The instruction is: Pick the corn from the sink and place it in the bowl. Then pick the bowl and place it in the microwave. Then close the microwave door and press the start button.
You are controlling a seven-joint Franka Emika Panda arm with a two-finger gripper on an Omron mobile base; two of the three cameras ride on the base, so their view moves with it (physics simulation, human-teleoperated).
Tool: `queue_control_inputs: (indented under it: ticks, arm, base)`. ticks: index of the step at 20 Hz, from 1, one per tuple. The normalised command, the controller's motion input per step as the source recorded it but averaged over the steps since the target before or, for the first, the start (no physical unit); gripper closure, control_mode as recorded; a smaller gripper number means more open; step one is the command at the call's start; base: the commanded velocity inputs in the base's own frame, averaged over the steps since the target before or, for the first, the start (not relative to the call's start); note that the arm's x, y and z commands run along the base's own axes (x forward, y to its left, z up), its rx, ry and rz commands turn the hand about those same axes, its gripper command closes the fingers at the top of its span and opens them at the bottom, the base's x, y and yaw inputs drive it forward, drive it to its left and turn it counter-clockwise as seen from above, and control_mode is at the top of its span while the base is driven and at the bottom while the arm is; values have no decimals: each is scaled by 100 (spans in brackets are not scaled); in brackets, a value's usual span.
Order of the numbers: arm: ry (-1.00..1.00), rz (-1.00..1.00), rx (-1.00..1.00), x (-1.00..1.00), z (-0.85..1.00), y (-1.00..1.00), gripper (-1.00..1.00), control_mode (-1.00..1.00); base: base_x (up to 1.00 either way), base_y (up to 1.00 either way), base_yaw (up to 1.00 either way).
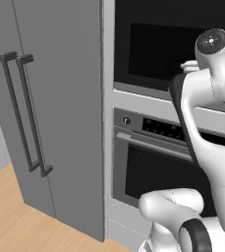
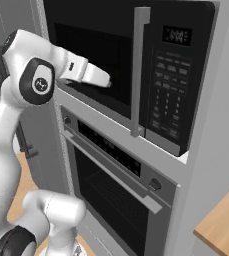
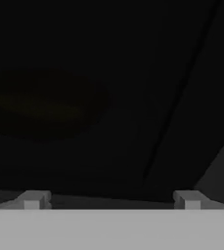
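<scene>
Tall grey cabinet (image 1: 60, 123) standing left of the jaws. Gripper (image 3: 111, 199) facing the closed microwave door (image 2: 93, 55), fingertips (image 3: 33, 200) sitting wide apart, gripping nothing. Bowl (image 3: 45, 105) showing dimly through dark glass, ahead-left. Keypad (image 2: 168, 95) sitting right; oven (image 2: 116, 195) below.

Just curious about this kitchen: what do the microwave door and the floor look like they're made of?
The microwave door looks like glossy black glass with a long brushed-metal-looking grey handle. The floor looks like pale matte wood planks, with faint seams showing.
</scene>
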Motion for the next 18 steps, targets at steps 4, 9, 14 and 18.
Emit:
queue_control_inputs:
  ticks: [4,9,14,18]
  arm:
    - [-28,0,1,-100,-1,10,-100,-100]
    - [-42,0,0,-100,-12,2,100,-100]
    - [-1,1,-2,-100,-11,0,100,-100]
    - [0,0,-10,-96,-29,0,100,-100]
  base:
    - [0,0,0]
    - [0,0,0]
    - [0,0,0]
    - [0,0,0]
